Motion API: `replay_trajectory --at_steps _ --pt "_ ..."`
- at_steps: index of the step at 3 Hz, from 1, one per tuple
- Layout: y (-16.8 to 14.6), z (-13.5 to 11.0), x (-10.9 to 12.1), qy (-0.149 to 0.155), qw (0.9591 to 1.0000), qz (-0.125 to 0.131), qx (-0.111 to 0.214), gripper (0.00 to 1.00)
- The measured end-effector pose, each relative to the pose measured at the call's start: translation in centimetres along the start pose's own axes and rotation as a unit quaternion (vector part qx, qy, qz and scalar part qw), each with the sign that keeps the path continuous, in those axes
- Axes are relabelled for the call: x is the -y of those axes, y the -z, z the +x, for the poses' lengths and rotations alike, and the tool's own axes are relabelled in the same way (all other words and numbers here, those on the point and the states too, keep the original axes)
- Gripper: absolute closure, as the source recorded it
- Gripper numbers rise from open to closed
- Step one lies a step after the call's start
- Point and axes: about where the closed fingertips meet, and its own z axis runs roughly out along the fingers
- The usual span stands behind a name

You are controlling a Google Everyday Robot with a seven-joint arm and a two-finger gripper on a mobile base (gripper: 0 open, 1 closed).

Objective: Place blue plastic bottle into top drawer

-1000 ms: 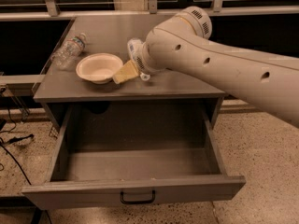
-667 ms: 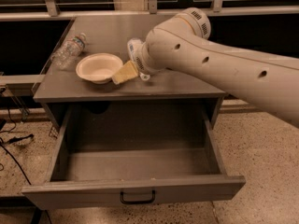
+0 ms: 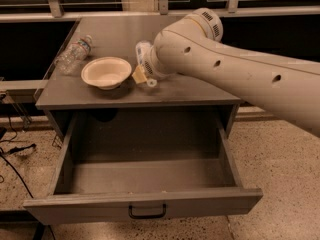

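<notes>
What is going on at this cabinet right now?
A robot arm reaches over the cabinet top, its gripper beside the bowl. A pale yellow thing at the gripper looks like a block, though the arm hides whether it is held. The top drawer stands pulled open below, with no bottle in it yet. A clear bottle lies at the top's left edge.

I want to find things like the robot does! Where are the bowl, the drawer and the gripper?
bowl [image 3: 106,72]: camera view, its bare inside.
drawer [image 3: 200,199]: camera view, its front panel.
gripper [image 3: 145,72]: camera view, the arm's tip, just right of the bowl.
</notes>
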Motion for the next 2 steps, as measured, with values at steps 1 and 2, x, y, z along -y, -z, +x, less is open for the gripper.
replay_trajectory --at_steps 1,2 --pt "-0.24 0.13 0.14 0.003 1.0000 0.004 -0.004 0.42" --pt "-0.67 0.39 0.54 0.006 0.9999 0.010 -0.011 0.35"
